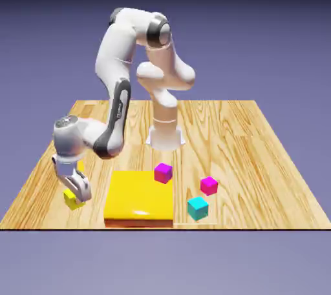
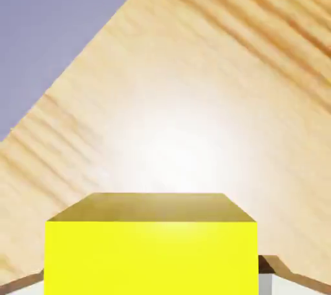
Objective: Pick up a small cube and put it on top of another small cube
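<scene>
Now gripper (image 1: 75,192) around small yellow cube (image 2: 152,255).

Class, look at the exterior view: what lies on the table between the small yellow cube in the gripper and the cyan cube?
The large flat yellow slab lies between the small yellow cube and the cyan cube, in the exterior view.

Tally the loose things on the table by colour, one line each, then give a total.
Yellow: 3, the small yellow cube in the gripper, the yellow slab and a yellow-orange block partly hidden behind the gripper
Magenta: 2, one magenta cube, another magenta cube
Cyan: 1, the cyan cube
Total: 6
</scene>
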